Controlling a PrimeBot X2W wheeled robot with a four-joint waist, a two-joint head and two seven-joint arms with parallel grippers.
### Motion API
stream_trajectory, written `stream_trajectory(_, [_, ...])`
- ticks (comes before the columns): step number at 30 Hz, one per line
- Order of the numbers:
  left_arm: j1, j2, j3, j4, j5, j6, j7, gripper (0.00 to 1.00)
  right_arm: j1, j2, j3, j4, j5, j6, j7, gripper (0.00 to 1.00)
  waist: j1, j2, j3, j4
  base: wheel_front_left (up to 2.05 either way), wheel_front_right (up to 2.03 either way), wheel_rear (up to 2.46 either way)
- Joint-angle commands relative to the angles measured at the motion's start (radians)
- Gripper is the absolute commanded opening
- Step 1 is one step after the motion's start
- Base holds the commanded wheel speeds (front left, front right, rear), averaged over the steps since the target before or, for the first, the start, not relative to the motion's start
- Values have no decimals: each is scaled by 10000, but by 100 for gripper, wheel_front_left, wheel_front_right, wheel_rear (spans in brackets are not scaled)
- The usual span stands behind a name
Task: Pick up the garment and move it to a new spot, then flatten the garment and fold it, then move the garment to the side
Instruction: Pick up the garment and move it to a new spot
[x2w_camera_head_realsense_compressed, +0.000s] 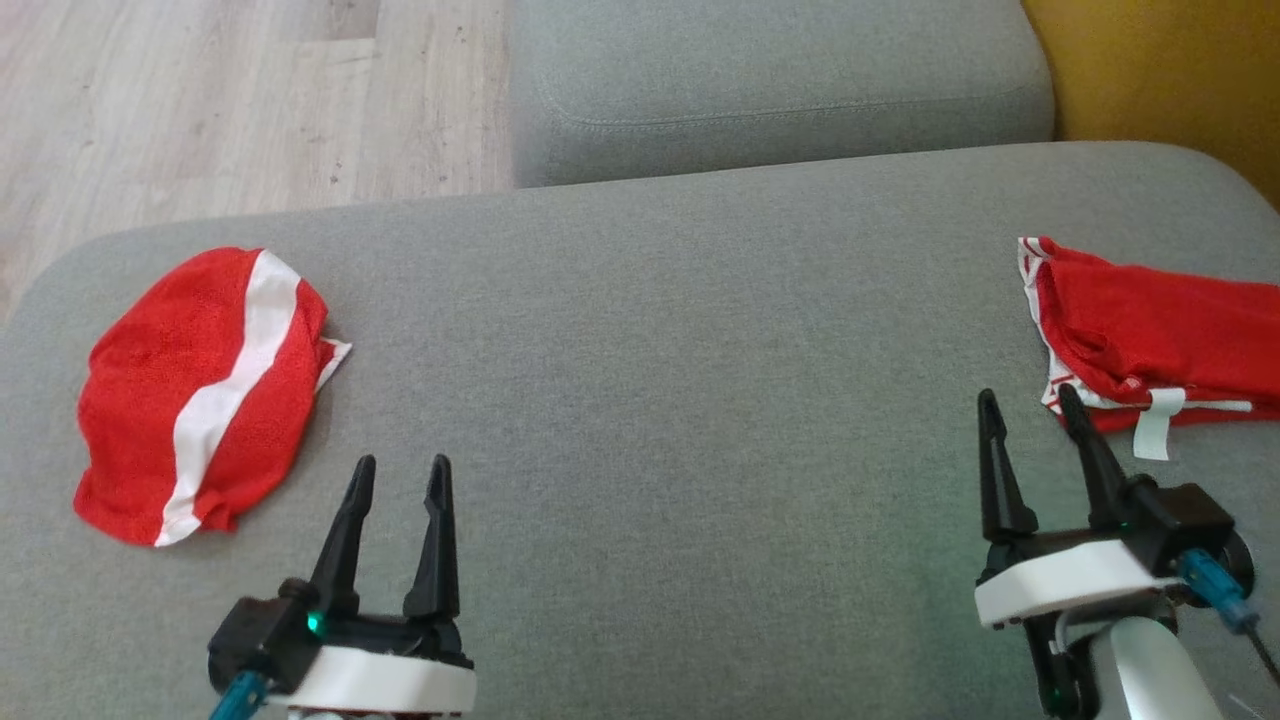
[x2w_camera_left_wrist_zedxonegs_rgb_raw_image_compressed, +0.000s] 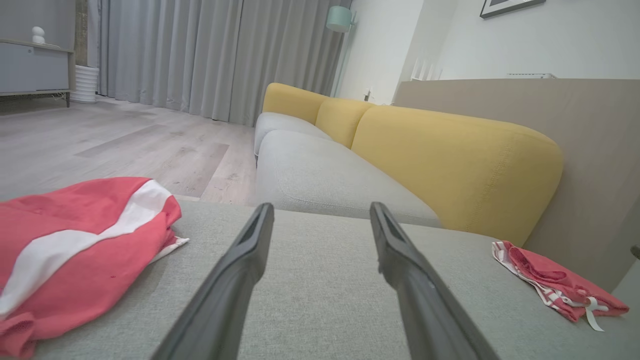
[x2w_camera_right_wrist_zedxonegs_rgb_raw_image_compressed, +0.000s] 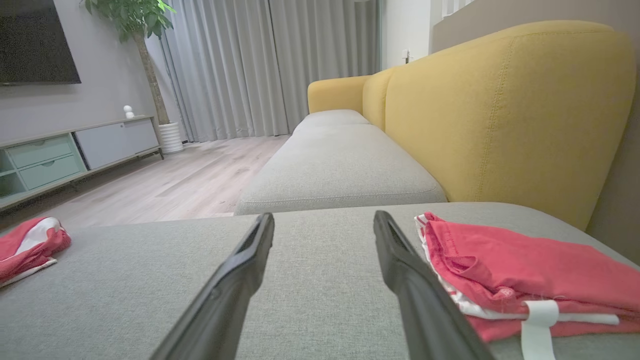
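two red cloths: rounded white-striped garment (x2w_camera_head_realsense_compressed: 200, 395) and folded bundle (x2w_camera_head_realsense_compressed: 1160, 320) on woven grey cushion (x2w_camera_head_realsense_compressed: 650, 400), all jaws spread.

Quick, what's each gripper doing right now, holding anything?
Left gripper: open, holding nothing.
Right gripper: open, holding nothing, beside the folded red-and-white fabric garment.

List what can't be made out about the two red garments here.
- Folded red garment: right end cut off by the frame edge, head and right wrist views.
- Striped red garment: bunched on itself, head view; its type stays hidden.
- Right claw: head view, one finger overlaps the folded garment's edge; contact unclear.
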Motion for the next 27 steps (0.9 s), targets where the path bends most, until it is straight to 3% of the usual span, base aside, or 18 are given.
stream_trajectory(1, [-395,10,443,-234,26,15,-51,100,-204,-15,322,-284,27,-9,-108,100,0,0,-21,72,0,0,0])
stream_trajectory(7, [-401,10,785,-201,122,15,-51,100,-199,-15,589,-275,231,-9,-108,100,0,0,-68,537,0,0,0])
stream_trajectory(27, [-85,10,1841,-59,372,16,-51,100,-223,-15,2829,203,1156,-9,-109,100,0,0,-204,2646,0,0,0])
